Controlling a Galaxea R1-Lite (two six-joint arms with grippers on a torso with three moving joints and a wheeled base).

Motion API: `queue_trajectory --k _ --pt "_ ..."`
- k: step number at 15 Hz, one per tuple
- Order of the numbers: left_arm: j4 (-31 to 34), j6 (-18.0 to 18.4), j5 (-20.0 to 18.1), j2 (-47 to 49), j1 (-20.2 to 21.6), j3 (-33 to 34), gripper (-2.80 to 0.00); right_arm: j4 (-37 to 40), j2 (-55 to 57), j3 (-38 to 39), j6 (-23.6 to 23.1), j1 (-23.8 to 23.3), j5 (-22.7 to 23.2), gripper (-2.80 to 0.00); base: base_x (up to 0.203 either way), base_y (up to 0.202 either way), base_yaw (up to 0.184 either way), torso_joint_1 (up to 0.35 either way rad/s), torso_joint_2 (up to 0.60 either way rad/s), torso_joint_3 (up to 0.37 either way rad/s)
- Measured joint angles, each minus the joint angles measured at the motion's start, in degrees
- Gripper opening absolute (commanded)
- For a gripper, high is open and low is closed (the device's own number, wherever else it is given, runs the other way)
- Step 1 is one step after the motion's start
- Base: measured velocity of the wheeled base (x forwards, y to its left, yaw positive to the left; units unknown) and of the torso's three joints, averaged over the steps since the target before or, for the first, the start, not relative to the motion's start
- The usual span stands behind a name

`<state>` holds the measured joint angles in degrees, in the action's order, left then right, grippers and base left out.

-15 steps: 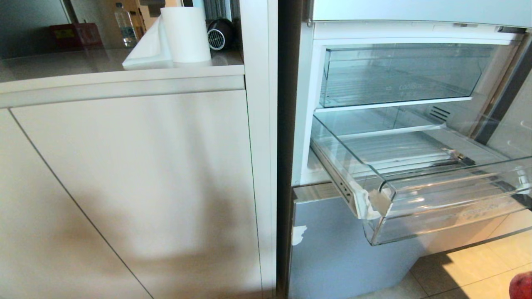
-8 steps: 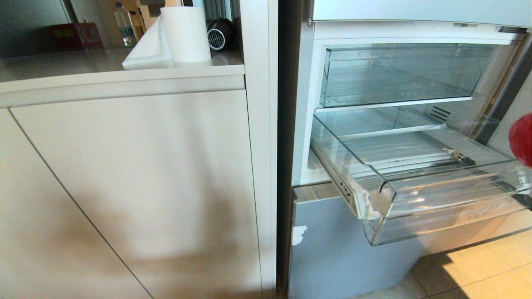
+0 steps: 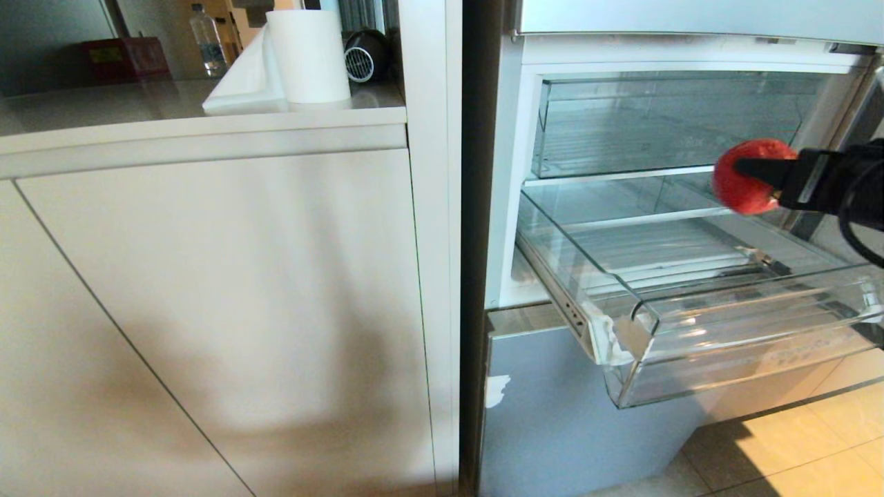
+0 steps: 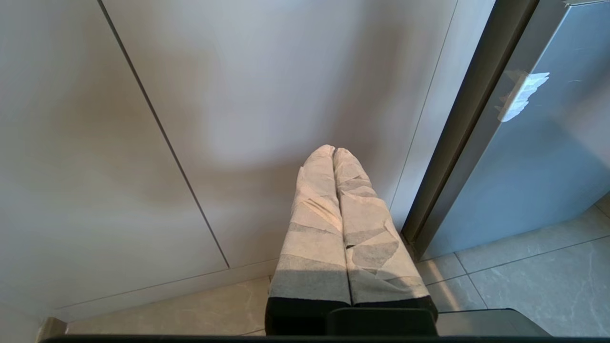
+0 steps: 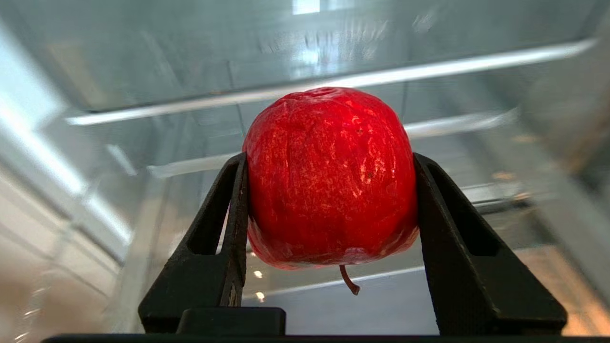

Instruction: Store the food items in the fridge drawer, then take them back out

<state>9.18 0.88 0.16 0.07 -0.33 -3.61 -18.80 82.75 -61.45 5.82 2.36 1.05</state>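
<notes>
Clear plastic everywhere on the fridge side: the shallow fridge drawer [image 3: 697,304] is pulled well out past the fridge front, its taped corner [image 3: 630,336] sticking toward the camera, and its ribbed bottom is bare. Lots of open room above that drawer, up to the white shelf edge under the deeper clear bin [image 3: 663,124].

Right gripper [image 3: 749,181] comes in from the right edge of the head view, clamped on a red fruit [image 3: 749,176] with one black finger on each side. Fruit hangs in the air above the back right part of the drawer, not touching it. The wrist view shows dull, speckled skin and a little stalk on the fruit [image 5: 329,176].

Left gripper [image 4: 334,157] sits low by the floor with its taped fingers pressed together, holding nothing, pointing at the pale cabinet door [image 4: 267,85].

Beige tile floor [image 3: 794,449] below, grey counter [image 3: 138,103] left of the fridge with a paper towel roll [image 3: 307,55].
</notes>
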Motion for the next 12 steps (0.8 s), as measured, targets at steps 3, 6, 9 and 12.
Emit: queue_trajectory --k 3,6,9,12 --pt "0.0 0.0 0.0 0.0 -0.02 0.0 -2.8 0.09 8.04 -4.45 0.85 -0.54 0.05 0.0 0.0 0.0 0.0 0.0 0.0 0.0" --pt "0.0 0.0 0.0 0.0 -0.02 0.0 -2.8 0.31 11.92 -5.61 2.23 -1.23 0.25 0.0 0.0 0.0 0.0 0.0 0.0 0.0" --pt "0.0 0.0 -0.02 0.0 -0.02 0.0 -2.8 0.44 12.71 -5.67 2.51 -1.43 0.96 0.0 0.0 0.0 0.0 0.0 0.0 0.0" --pt "0.0 0.0 0.0 0.0 -0.02 0.0 -2.8 1.82 8.0 -2.65 2.56 -1.39 3.4 -2.8 0.0 0.0 0.0 0.0 0.0 0.0"
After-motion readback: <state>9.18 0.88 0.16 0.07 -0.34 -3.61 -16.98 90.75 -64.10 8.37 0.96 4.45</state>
